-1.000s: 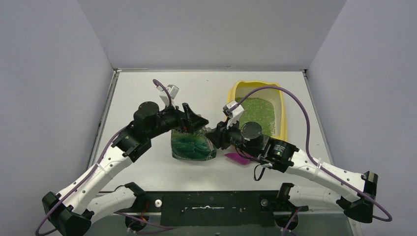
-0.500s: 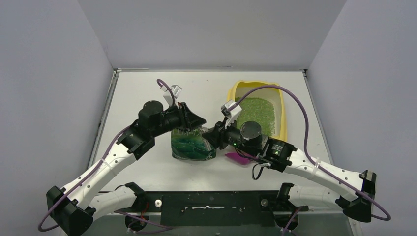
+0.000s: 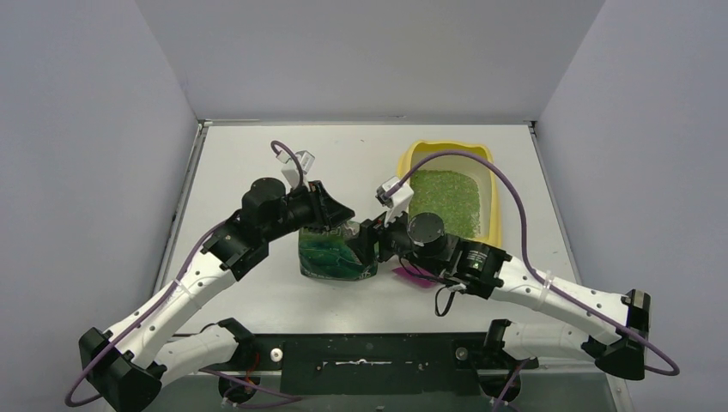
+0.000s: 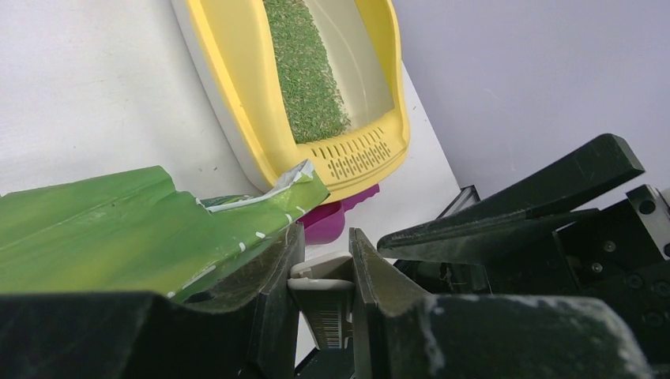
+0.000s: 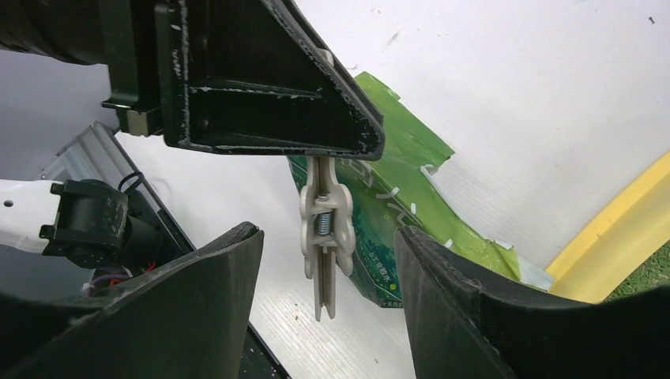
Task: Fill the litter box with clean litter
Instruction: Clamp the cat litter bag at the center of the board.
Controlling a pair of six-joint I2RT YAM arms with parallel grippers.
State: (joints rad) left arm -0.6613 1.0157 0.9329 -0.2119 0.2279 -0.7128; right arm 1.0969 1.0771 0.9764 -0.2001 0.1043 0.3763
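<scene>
Left gripper [image 3: 343, 216] is pinched on a beige clip [image 5: 322, 229] above the green bag [image 3: 330, 257]. Right gripper [image 3: 369, 240] is wide open, straddling the clip, not touching I think. Litter box [image 3: 493, 197] sits far right, long axis near-to-far, grate end nearest, with clean litter [image 3: 445, 199] inside. There's bare table [image 3: 240, 154] off to its left.

From above, the right arm [image 3: 515, 279] covers most of the magenta scoop [image 3: 413, 276], leaving only a sliver. In the left wrist view much of its bowl and part of its handle show behind the green bag [image 4: 103, 237]. That arm also hides the near end of the litter box [image 3: 446, 148]. The bag's mouth is lost under the left gripper [image 3: 342, 215] and right gripper [image 3: 371, 240], and the beige clip [image 5: 324, 229] cannot be made out from above. The right wrist view cuts the box to 1 yellow corner and the clean litter [image 5: 656, 272] to a patch. The bag's white characters and the clip's striped print are too small to read.
</scene>
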